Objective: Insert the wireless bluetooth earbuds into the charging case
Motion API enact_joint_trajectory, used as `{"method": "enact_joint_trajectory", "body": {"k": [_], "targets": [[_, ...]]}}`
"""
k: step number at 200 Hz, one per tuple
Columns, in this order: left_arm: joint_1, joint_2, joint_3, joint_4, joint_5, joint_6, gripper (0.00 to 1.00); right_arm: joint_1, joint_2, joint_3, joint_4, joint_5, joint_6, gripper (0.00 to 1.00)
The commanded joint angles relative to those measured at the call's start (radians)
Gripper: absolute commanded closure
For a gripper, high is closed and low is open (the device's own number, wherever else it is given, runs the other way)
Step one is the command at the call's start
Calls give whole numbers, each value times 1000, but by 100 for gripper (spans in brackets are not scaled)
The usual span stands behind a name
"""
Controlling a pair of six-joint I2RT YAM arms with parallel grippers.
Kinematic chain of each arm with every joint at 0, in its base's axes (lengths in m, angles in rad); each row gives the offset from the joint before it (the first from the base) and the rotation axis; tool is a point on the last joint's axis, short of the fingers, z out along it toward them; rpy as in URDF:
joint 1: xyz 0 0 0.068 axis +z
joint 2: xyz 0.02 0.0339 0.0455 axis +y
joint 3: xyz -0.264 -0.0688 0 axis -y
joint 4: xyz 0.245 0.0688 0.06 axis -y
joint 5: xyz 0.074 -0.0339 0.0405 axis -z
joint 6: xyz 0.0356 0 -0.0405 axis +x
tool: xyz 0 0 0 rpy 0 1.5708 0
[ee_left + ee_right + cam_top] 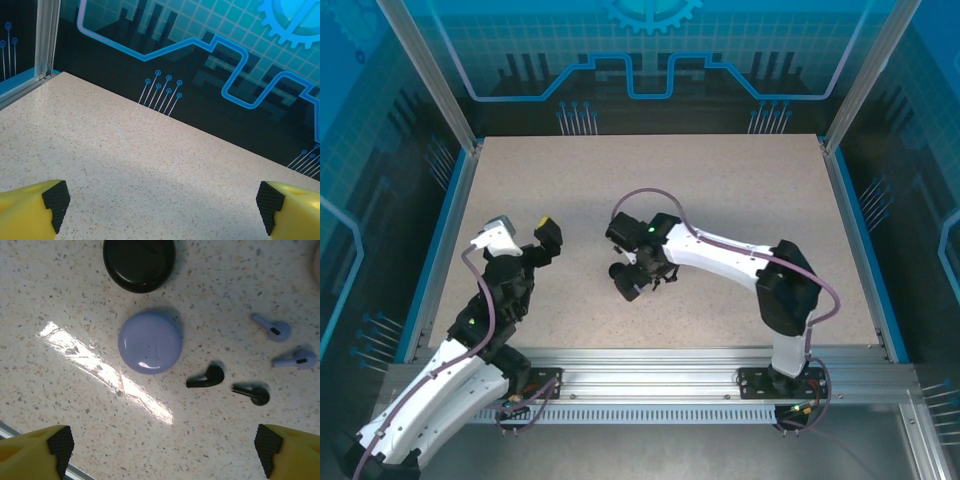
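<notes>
Where earbuds [206,376] lie well apart, tabletop [220,440] between

Top cam behind arms [720,250]; L wrist toward back wall [200,75]; R wrist close over table [75,290].

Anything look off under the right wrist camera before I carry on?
Nothing damaged or spilled. One oddity: the lavender case and black case both look shut, while the two black earbuds and two lavender earbuds lie loose on the table beside them.
</notes>
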State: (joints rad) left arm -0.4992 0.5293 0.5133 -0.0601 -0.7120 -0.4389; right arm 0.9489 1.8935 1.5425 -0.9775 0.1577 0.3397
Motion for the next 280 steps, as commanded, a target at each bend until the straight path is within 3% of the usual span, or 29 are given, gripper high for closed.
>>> {"method": "enact_joint_trajectory", "body": {"k": [1,73,136,280], "targets": [[10,-4,-9,-17,-45,-31,1,11,82,86,-46,13,22,5],[11,0,-7,-26,-63,-32,1,10,259,169,-23,20,23,16],[11,8,-5,-18,-67,-34,1,-15,292,139,21,4,51,29],[12,23,-9,-17,-61,-41,1,-17,318,88,37,11,60,46]]}}
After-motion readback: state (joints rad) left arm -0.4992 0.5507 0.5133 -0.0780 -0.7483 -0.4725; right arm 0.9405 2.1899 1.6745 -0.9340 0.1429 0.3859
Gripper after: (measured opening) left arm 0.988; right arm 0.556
